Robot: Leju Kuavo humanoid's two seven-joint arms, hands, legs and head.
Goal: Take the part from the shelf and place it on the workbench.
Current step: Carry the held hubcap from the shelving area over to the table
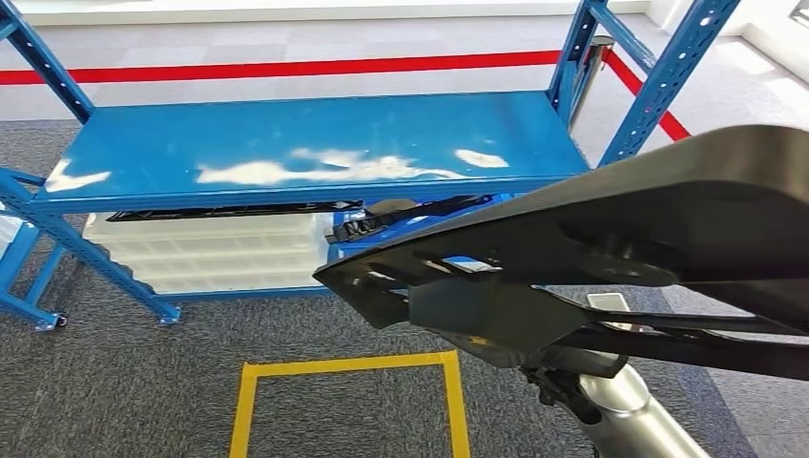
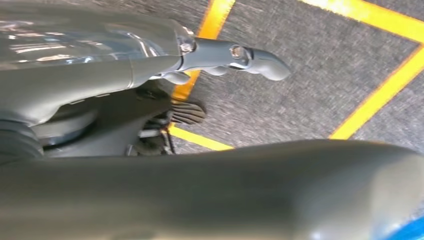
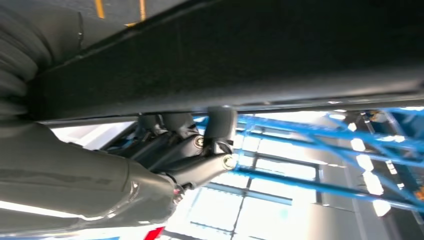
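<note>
A long black part [image 1: 611, 219] stretches across the right half of the head view, close to the camera and lifted clear of the blue shelf [image 1: 315, 143]. My right hand [image 1: 534, 353] grips it from below at the end of the silver arm. In the right wrist view the fingers [image 3: 217, 127] press against the part's [image 3: 240, 55] dark underside. In the left wrist view my left hand [image 2: 210, 75] hangs over the carpet, thumb stretched out and nothing in it. A dark blurred body, probably the part [image 2: 250, 190], crosses close to that camera.
The shelf's top board is bare. More black parts [image 1: 401, 215] lie on the level below, next to white crates [image 1: 210, 253]. A yellow taped square [image 1: 348, 367] marks the carpet in front of me. A red floor line [image 1: 286, 69] runs behind the shelf.
</note>
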